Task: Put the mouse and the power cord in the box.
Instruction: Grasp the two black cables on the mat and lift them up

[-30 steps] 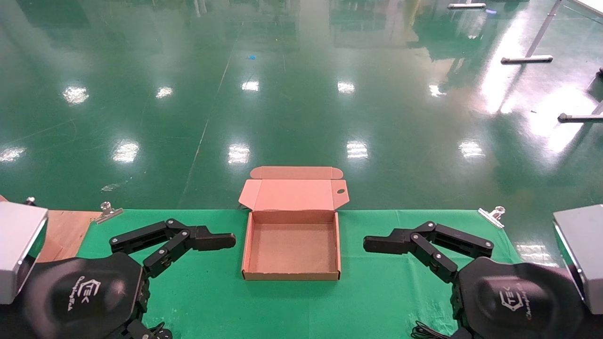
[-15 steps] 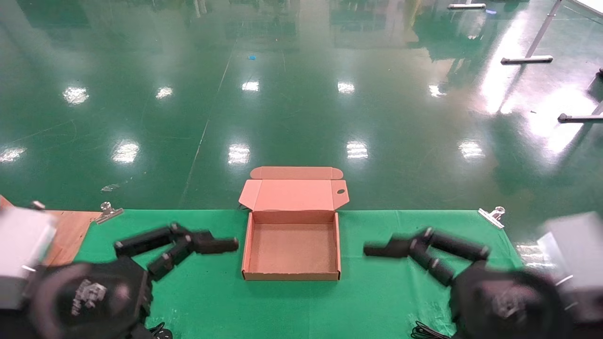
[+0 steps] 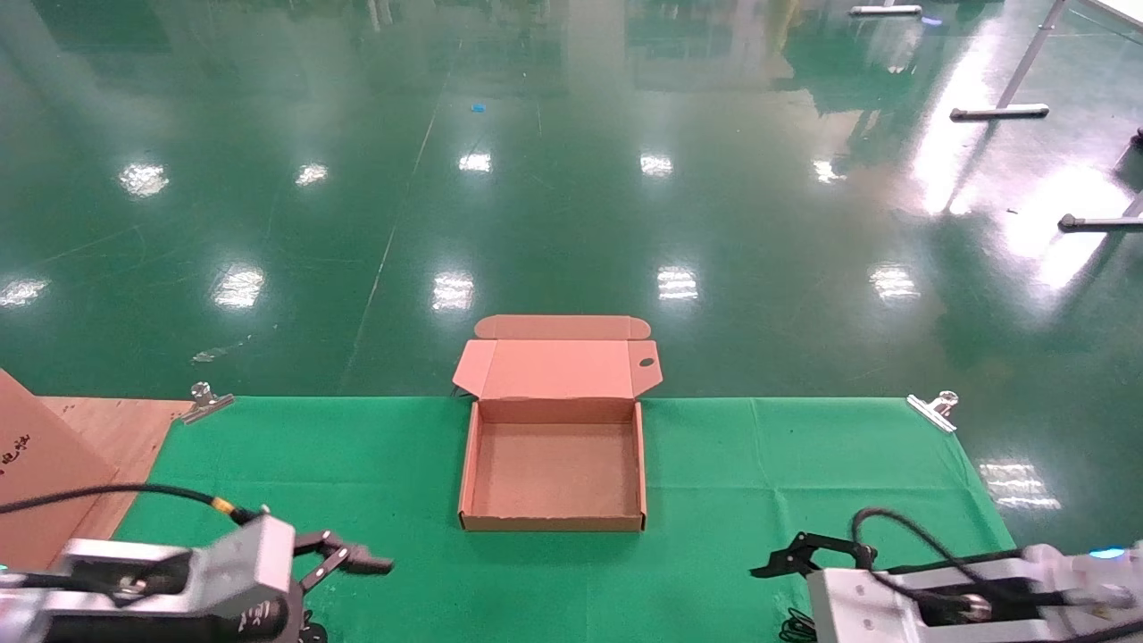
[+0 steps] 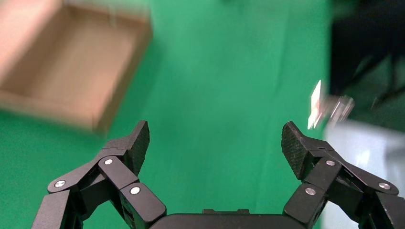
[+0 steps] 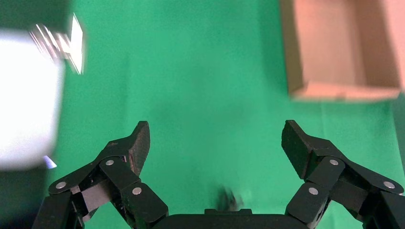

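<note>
Both arms have pulled back since a second ago: they reached in beside the box then, and now they sit low at the bottom corners of the head view.

Nearest, at the bottom left, is the left gripper, with its fingers spread wide and nothing between them. At the bottom right is the right gripper, spread wide too and holding nothing. A bit of black wire peeks out at the very bottom edge beside it; I think it may belong to the mouse or the cord, but I cannot tell.

Farther up, in the middle of the green cloth, sits the box. Its lid is flipped back and there is nothing inside. A big brown carton stands at the left edge.

So I think the job has barely begun. The mouse and the cord both have to go in.

Only the wrist views show the fingers clearly apart, and a small dark blur lies on the cloth close to the right gripper. Only the head view shows the whole box lid and the carton.
</note>
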Motion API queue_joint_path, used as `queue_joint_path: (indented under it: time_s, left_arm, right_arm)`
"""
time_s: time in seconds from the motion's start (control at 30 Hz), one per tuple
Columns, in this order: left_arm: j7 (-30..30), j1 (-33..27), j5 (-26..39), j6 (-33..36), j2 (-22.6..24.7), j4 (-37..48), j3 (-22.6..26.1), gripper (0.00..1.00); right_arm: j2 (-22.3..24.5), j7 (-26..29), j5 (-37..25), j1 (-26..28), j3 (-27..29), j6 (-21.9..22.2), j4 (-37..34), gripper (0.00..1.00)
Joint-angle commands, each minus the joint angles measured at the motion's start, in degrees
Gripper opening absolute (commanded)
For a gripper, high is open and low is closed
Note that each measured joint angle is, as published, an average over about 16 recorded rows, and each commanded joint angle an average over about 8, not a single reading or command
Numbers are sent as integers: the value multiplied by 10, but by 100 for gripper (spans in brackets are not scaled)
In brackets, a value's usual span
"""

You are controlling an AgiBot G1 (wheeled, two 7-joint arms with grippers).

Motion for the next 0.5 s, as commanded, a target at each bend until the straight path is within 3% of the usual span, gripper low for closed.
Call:
queue_joint_path:
  time_s: [0.03, 0.23, 0.5]
  left_arm:
    - [17, -16, 51, -6, 11, 30, 21, 100]
    - [58, -74, 181, -49, 47, 134, 73, 100]
    - [108, -123, 284, -129, 96, 276, 115, 100]
  right_arm:
    - [-17, -20, -56, 13, -21, 13, -16, 100]
    - [-70, -85, -159, 32, -63, 67, -125, 100]
    - [-129, -182, -194, 64, -79, 127, -308, 100]
